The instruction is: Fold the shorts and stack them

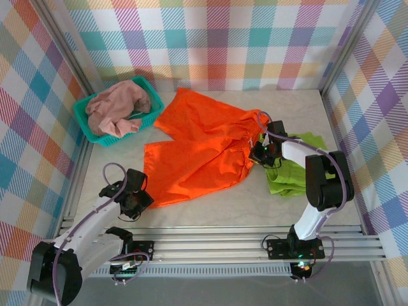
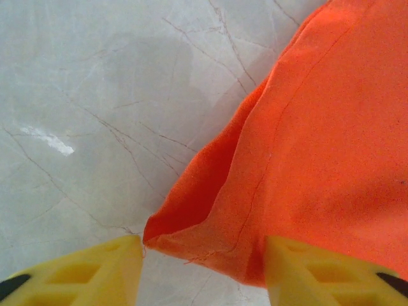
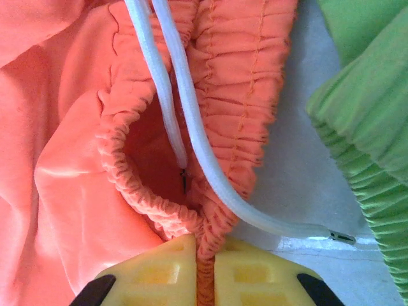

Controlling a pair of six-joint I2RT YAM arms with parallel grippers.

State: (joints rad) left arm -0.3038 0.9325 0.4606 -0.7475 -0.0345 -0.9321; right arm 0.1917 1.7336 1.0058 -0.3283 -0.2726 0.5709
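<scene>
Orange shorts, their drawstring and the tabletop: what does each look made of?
The orange shorts: thin matte woven cloth, perhaps a light synthetic; soft creases, stitched seams, gathered elastic waist. Their drawstring: smooth white cord, slightly glossy, with a metal-looking tip. The tabletop: hard, pale, grey marble-like veining, faint sheen; stone or printed laminate, can't tell.

The walls point(image 1: 217, 38) around me wear a pastel plaid of teal, pink, orange and purple on the far, left and right sides. My counter point(image 1: 217, 210) is pale and marble-patterned with fine grey veins, evenly lit. Silver metal rails point(image 1: 223, 245) run along its near edge.
</scene>
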